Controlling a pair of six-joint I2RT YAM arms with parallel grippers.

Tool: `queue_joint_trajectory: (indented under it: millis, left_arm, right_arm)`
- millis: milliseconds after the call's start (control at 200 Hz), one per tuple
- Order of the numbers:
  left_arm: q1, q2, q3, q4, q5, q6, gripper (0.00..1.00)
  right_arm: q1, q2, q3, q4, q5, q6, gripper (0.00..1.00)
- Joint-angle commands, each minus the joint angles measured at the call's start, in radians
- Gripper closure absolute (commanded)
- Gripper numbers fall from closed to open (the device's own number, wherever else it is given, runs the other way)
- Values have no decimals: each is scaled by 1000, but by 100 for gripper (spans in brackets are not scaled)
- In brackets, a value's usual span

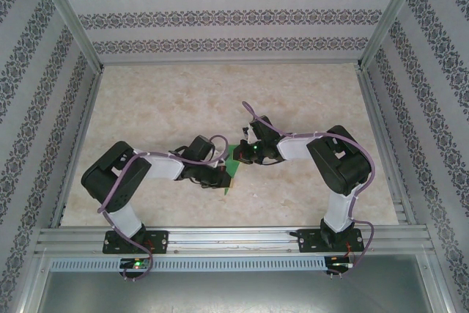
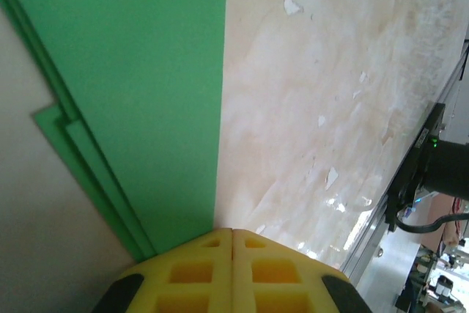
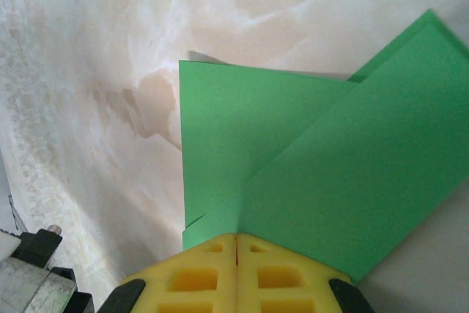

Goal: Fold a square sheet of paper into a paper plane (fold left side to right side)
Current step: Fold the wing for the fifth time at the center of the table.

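Paper: the green paper (image 1: 234, 165) lies at the middle of the tabletop (image 1: 183, 100), folded in several layers, under my two wrists.
Left fingers: my left fingers (image 2: 223, 238) are together, with the tips at the long straight edge of the paper. I cannot tell if a layer is pinched between them.
Right fingers: my right fingers (image 3: 229, 243) are together too, with the tips where one flap crosses another.
Risk of slipping: the paper is thin and the tabletop looks smooth. If one side pushes harder, I think the whole paper slides and the layers go out of line.
Risk for the crease: the layer edges beside my left fingers are stepped and do not match. Pressing here may fix a crooked crease.
Risk of bumping: my wrists are very near each other, so a careless move may knock them together.
Around: a metal rail (image 1: 234, 243) runs along the near edge, and patterned walls (image 1: 220, 16) stand on three sides.
In the way: mostly my own arms, which cover much of the paper from above.
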Motion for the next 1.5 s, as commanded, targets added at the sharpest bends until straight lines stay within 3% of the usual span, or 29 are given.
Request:
queue_joint_trajectory:
  millis: [0, 505, 969, 1274, 1399, 1499]
  left_arm:
    - [-8, -21, -51, -123, 42, 53, 100]
    - [-27, -89, -135, -135, 51, 80, 100]
    - [11, -303, -103, -148, -32, 78, 98]
    - [121, -477, -113, -141, -183, 83, 99]
    - [151, -539, -107, -141, -280, 93, 93]
    - [166, -587, -110, -143, -365, 105, 82]
  right_arm:
    - [-14, 73, -54, -134, 105, -31, 100]
    - [-14, 67, -43, -155, 105, -36, 100]
    - [-11, -9, 73, -233, 94, -79, 100]
    - [6, -147, 213, -471, 238, -191, 77]
    - [37, -210, 214, -540, 344, -189, 66]
    - [79, -246, 213, -582, 426, -176, 54]
